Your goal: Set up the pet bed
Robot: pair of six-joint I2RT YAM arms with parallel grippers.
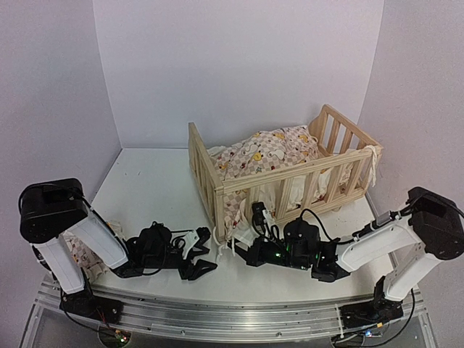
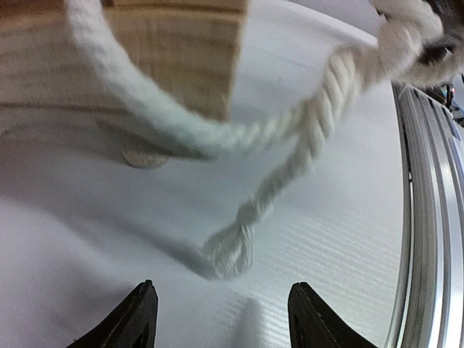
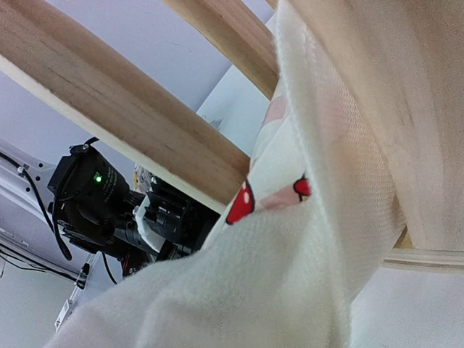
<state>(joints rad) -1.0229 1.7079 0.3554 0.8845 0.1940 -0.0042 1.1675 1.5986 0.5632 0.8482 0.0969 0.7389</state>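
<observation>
The pine pet bed frame (image 1: 206, 174) stands at the centre right of the table. The checked cushion (image 1: 268, 152) with ducks and cherries lies bunched inside it, and its cream ruffle hangs through the front slats. My left gripper (image 1: 206, 254) is open and low on the table by the frame's near corner. In the left wrist view its jaws (image 2: 221, 319) stand wide apart, and the frayed end of a white tie string (image 2: 230, 250) lies just ahead of them. My right gripper (image 1: 245, 254) is at the front rail. In the right wrist view the cream ruffle (image 3: 239, 290) hides its fingers.
A frame leg (image 2: 174, 58) with a round foot pad (image 2: 145, 156) stands just beyond the string. A piece of patterned cloth (image 1: 87, 257) lies under the left arm. The metal base rail (image 1: 217, 319) runs along the near edge. White walls close in behind and beside the table.
</observation>
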